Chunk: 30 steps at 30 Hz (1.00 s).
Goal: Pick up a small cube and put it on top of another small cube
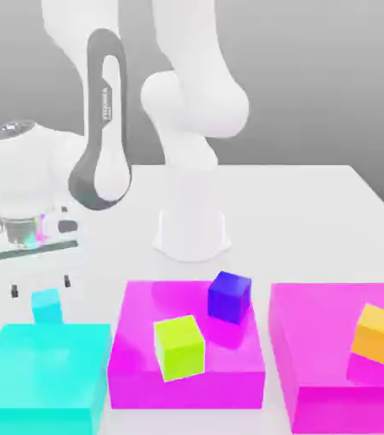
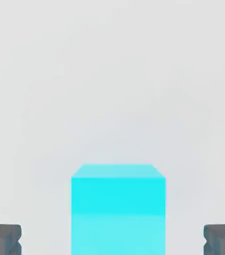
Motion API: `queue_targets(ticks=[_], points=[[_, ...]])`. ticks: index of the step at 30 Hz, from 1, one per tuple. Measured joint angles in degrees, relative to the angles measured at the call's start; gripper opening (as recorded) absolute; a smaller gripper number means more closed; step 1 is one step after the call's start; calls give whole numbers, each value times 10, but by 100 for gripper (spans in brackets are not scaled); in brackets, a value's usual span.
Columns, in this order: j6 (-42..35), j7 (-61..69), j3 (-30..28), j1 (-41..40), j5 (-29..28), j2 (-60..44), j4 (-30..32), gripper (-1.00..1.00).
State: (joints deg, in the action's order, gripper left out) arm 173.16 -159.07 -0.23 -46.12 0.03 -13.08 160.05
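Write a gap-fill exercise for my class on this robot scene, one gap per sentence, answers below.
The gripper is ____, with its fingers apart.
The yellow-green cube rests on the same block as the ____ cube.
The ____ cube sits on the block at the exterior view's far right.
Missing words: open; blue; orange.

Simulated robotics test scene: a white jointed robot arm (image 1: 191, 110) with a two-finger gripper (image 1: 41, 276) above a plain pale worktop (image 1: 306, 221); beneath and beside the gripper, flat cyan (image 1: 42, 365) and magenta blocks (image 1: 187, 386) and small coloured cubes (image 1: 179, 347); behind, a featureless grey backdrop (image 1: 314, 85).
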Motion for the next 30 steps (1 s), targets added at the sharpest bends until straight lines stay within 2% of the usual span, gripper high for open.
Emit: queue_targets(ticks=[1, 2, 9, 16, 22, 28, 30], points=[[17, 0, 1, -1, 0, -21, -4, 0], [27, 0, 1, -1, 1, -34, -6, -100], [28, 1, 1, -1, 2, -33, -6, -100], [-79, 0, 1, 4, 3, 98, 18, -100], [-168, -15, 43, 89, 76, 201, 23, -100], [-251, -58, 100, 165, 121, 296, 26, -100], [-278, -67, 140, 173, 144, 327, 27, -100]])
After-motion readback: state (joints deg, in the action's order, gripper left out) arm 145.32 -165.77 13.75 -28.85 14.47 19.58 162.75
